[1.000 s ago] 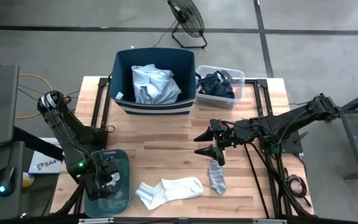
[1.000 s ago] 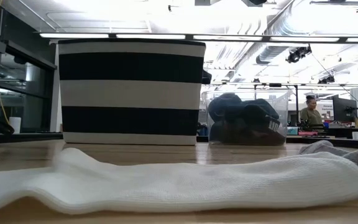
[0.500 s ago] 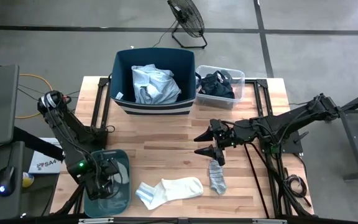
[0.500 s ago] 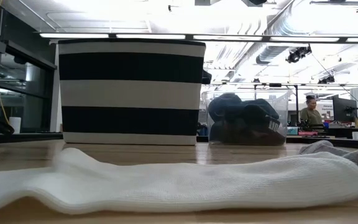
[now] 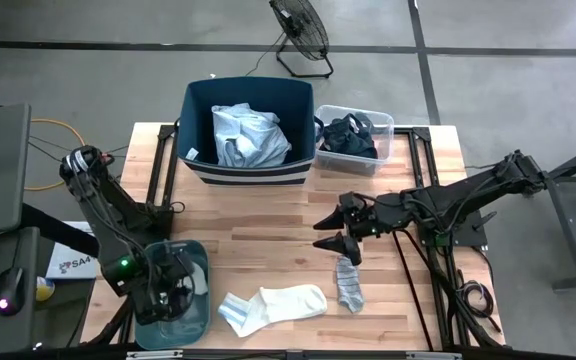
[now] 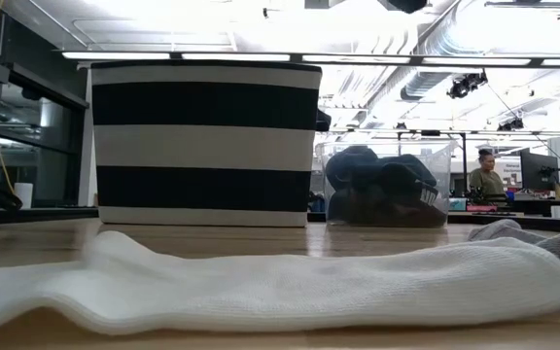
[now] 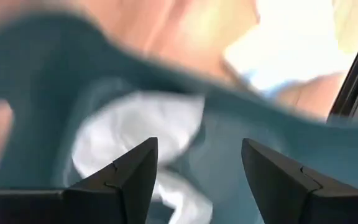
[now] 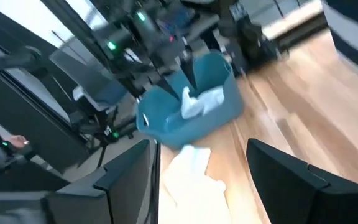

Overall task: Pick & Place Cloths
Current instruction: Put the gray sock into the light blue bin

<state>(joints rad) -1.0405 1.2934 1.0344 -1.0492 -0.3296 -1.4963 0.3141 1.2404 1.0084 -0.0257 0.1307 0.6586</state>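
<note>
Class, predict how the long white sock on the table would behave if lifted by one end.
The white sock lies flat and creased, so it would probably droop limply. It looks thin and soft, so likely light. Pushed, it may bunch rather than slide.

We see a robotics lab or workshop hall, not a home. The wooden table [image 5: 268, 225] stands on a bare grey concrete floor [image 5: 88, 70] with dark seams. Beyond the far edge of the table, a black floor fan [image 5: 301, 28] rests on this floor. To the left of the table we find a desk with a computer mouse [image 5: 6, 303], and yellow cables [image 5: 53, 128] run over the floor there. Above the table, the low view shows long strip lights [image 6: 192, 55] and open metal ducts [image 6: 445, 58] on the ceiling. Far behind the table, a person [image 6: 486, 175] sits among monitors [image 6: 536, 170] and benches with equipment.
</note>
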